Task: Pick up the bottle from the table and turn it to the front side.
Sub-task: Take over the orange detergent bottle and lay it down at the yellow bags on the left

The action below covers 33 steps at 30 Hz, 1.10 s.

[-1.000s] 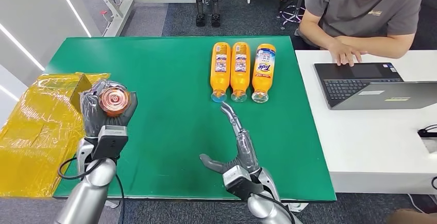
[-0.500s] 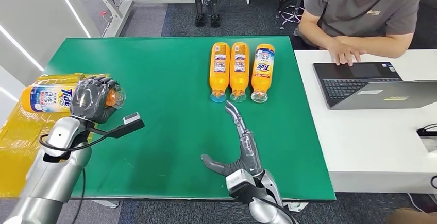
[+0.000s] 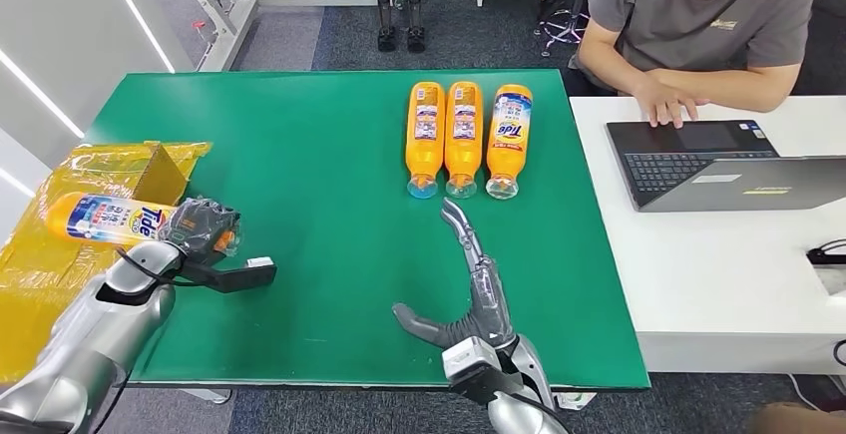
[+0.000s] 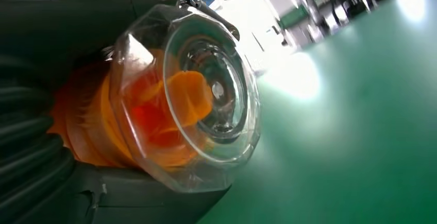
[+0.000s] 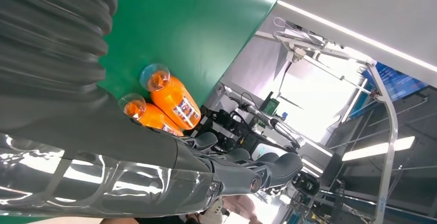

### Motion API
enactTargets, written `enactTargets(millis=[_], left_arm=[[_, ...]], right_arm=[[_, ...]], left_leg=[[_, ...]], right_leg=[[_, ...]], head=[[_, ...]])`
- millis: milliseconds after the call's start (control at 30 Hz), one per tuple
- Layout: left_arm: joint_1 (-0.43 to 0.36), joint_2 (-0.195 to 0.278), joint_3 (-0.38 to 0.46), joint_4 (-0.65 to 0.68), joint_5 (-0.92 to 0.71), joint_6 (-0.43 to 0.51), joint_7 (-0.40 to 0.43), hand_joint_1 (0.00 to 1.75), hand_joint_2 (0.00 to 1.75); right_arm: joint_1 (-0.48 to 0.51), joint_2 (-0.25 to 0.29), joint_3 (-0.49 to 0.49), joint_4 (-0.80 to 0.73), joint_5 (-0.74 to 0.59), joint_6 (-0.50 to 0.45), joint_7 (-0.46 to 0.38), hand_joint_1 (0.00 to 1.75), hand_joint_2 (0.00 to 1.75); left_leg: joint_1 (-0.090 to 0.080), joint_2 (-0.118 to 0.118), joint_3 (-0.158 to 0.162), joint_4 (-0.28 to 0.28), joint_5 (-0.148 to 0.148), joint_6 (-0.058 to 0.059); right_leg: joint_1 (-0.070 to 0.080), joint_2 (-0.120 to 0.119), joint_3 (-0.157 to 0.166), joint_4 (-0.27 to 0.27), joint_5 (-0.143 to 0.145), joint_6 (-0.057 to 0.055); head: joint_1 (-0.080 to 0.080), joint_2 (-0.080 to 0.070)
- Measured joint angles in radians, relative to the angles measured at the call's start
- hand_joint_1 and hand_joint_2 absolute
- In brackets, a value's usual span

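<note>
My left hand (image 3: 203, 227) grips an orange Tide bottle (image 3: 110, 218) near its clear cap, at the table's left edge. The bottle lies level with its label showing and its base pointing left over the yellow wrapped thing. In the left wrist view the clear cap (image 4: 206, 87) sits right before the camera, with dark fingers (image 4: 31, 152) wrapped round the neck. Three more orange bottles (image 3: 464, 138) lie side by side at the table's far middle, caps toward me. My right hand (image 3: 471, 284) hovers open over the green table (image 3: 329, 155), fingers stretched toward those bottles.
A yellow plastic-wrapped thing (image 3: 60, 284) lies on the table's left side. To the right stands a white desk (image 3: 738, 284) with a laptop (image 3: 718, 163), where a person (image 3: 698, 25) sits with a hand by the touchpad. Two of the lying bottles (image 5: 167, 98) show past my right hand.
My left hand has turned the bottle from cap-up to lying level, base swung out to the left, then lowered it a long way. My right hand has barely moved.
</note>
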<state>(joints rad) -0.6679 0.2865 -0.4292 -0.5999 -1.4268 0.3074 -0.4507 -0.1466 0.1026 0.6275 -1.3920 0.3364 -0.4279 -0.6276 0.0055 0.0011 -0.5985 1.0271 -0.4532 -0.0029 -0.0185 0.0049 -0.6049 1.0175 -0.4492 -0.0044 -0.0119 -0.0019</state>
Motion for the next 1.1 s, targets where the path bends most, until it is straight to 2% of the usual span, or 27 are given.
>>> enactTargets(millis=[133,333,467,767,1100], left_arm=[[-0.027,0.0,-0.014,0.079,0.011,-0.043,-0.006,1.75,1.75],[-0.043,-0.004,-0.02,0.135,0.025,-0.049,-0.005,1.71,1.75],[-0.048,-0.015,-0.02,0.153,0.046,-0.037,-0.016,0.01,1.75],[-0.053,-0.045,-0.02,0.164,0.056,0.011,-0.007,0.0,1.75],[-0.062,-0.046,-0.02,0.171,0.076,0.01,-0.016,0.0,1.75]], right_arm=[[0.0,0.0,-0.001,0.0,-0.004,-0.001,-0.001,0.0,1.75],[-0.002,0.0,-0.002,0.002,-0.014,-0.001,-0.006,0.0,1.75],[-0.005,0.001,-0.002,0.005,-0.02,0.0,-0.012,0.0,1.75],[-0.008,0.006,-0.002,0.006,-0.022,0.0,-0.013,0.0,1.75],[-0.007,0.006,-0.012,0.006,-0.022,0.0,-0.013,0.0,1.75]], left_leg=[[0.0,0.0,0.0,0.0,0.0,0.0],[0.0,0.0,0.0,0.0,0.0,0.0],[0.0,0.0,0.0,0.0,0.0,0.0],[0.0,-0.001,0.0,0.0,0.0,0.0],[0.0,-0.001,0.0,0.0,0.0,0.0]], right_leg=[[0.0,0.0,0.0,0.0,0.0,0.0],[0.0,0.0,0.0,0.0,0.0,0.0],[0.0,0.0,0.0,0.0,0.0,0.0],[0.0,-0.001,0.001,0.0,0.0,0.0],[0.0,-0.001,0.001,0.0,0.0,0.0]], head=[[0.0,0.0],[0.0,0.0],[0.0,0.0],[0.0,0.0],[0.0,0.0]])
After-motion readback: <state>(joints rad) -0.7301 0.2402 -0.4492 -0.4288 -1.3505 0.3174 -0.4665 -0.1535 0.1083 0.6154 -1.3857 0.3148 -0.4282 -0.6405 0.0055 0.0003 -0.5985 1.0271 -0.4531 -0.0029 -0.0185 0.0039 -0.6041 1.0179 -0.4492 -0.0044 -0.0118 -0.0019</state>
